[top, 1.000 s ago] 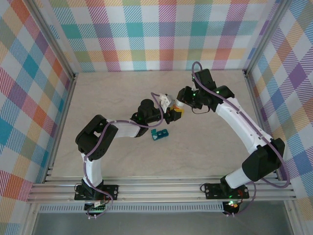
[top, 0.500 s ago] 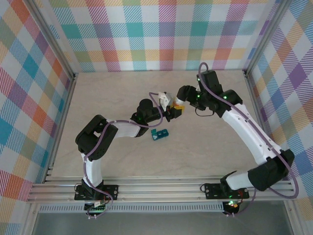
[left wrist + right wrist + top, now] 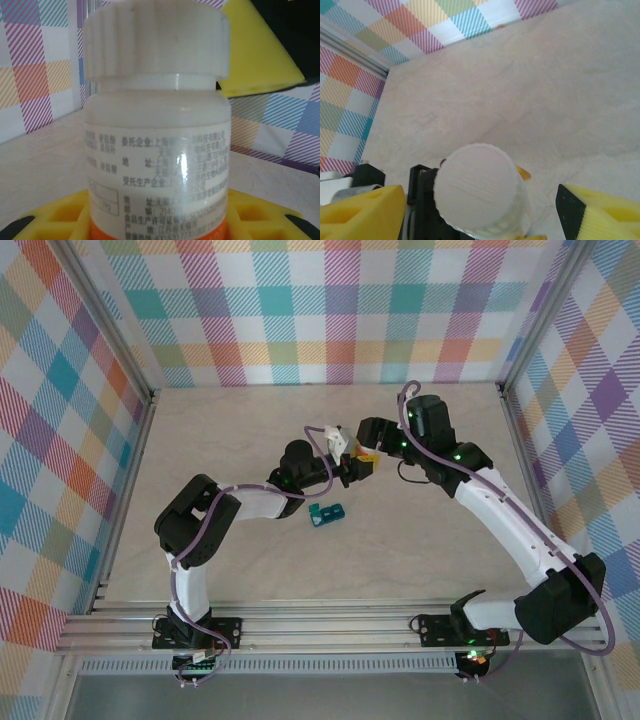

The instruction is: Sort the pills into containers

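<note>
A white pill bottle (image 3: 157, 135) with an orange band at its base and a ribbed white cap (image 3: 477, 187) stands upright in my left gripper (image 3: 157, 227), which is shut on it low down. In the top view the bottle (image 3: 340, 446) is held above the table's middle. My right gripper (image 3: 480, 222) is open, and its yellow fingers (image 3: 360, 212) stand apart on either side of the cap without touching it. The teal containers (image 3: 326, 513) lie on the table just in front of the left gripper (image 3: 352, 472). The pills are out of view.
The beige table (image 3: 420, 530) is fenced by checked walls (image 3: 300, 310) at the back and sides. The right arm (image 3: 500, 510) arches in from the right, the left arm (image 3: 240, 505) from the left. Bare table lies left and right of the containers.
My right gripper has opened off the bottle's cap, and its arm has shifted slightly toward the front. The left gripper and the bottle have stayed put.
</note>
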